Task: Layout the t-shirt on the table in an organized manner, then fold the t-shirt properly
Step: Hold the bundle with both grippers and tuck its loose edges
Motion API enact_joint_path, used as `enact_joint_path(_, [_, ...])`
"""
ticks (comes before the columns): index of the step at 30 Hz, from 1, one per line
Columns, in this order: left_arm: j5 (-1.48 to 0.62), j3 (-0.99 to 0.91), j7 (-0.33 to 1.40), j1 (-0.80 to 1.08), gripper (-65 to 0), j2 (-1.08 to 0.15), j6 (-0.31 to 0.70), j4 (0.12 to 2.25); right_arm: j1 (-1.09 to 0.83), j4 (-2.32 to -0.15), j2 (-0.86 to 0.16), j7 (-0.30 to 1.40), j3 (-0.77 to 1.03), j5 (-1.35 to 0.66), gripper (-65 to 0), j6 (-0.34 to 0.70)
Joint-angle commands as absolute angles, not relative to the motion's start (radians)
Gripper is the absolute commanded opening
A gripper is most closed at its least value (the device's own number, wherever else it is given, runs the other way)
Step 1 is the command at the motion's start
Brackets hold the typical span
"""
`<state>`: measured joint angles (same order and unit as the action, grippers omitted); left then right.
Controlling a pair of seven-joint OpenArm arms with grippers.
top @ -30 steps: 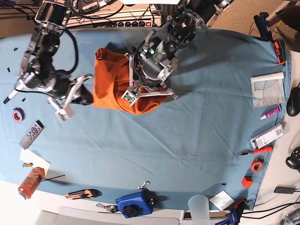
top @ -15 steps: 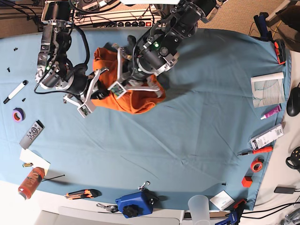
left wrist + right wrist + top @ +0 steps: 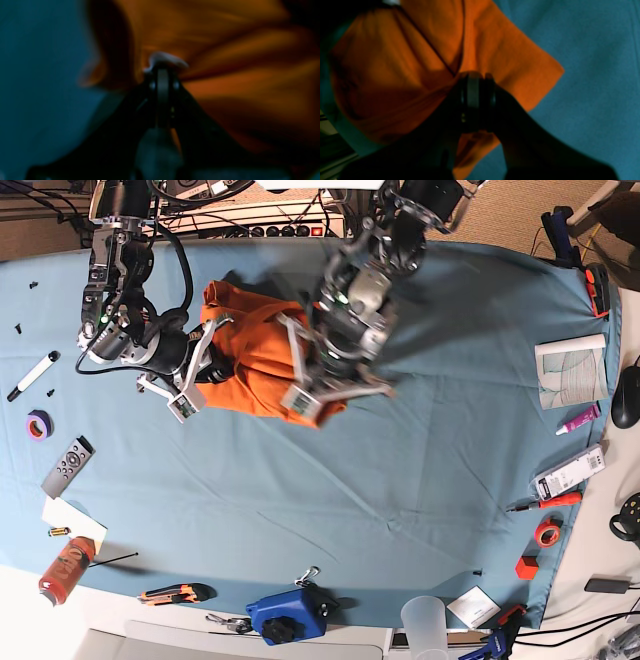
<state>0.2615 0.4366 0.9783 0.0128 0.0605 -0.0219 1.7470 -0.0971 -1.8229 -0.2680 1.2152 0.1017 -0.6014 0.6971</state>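
I've got the bright orange soft-fabric t-shirt point(image 3: 250, 365) bunched upper-centre on the teal cloth-draped surface point(image 3: 420, 470), left claw point(image 3: 163, 62) and right claw point(image 3: 476, 77) both pinching fabric, ready to spread it flat.

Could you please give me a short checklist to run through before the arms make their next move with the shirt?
1. Left gripper shut on the t-shirt: ok; jaws closed, with a pale tag and orange fabric at the tip.
2. Right gripper gripping the shirt: ok; jaws closed against the orange fabric in the wrist view.
3. Shirt spread flat on the table: not ok; it is bunched in a crumpled heap between the arms.
4. Which part of the shirt each gripper holds: cannot tell; the folds hide it.
5. Bare table in front of the shirt for spreading: ok; the remote and tape roll lie off to one side.
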Motion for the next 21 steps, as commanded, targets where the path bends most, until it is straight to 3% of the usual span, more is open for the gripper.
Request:
enact_joint_path(1, [0.274,0.414,0.976,-0.012,-65.0,0.072,-0.026,1.781,-0.086,-1.836,-0.280,1.204,0.106,-0.611,-60.6,0.698])
enact_joint_path(13, [0.155,0.331,1.128,-0.025,-64.0,0.072,0.027,1.885,-0.086,-1.836,-0.280,1.175,0.107,-0.599,-60.6,0.698])
enact_joint_path(17, [0.156,0.331,1.124,-0.024,-43.5,0.072,0.027,1.938,-0.080,-1.836,-0.280,1.158,0.107,-0.555,-58.4,0.698])
enact_joint_path(19, [0.156,0.331,1.113,-0.016,-34.4,0.072,0.027,1.938,-0.077,-1.836,-0.281,1.158,0.107,-0.552,-52.1,0.698])
enact_joint_path(21, [0.155,0.331,1.111,-0.014,-30.4,0.072,0.027,1.938,-0.066,-1.836,-0.283,1.158,0.107,-0.552,-46.0,0.698])
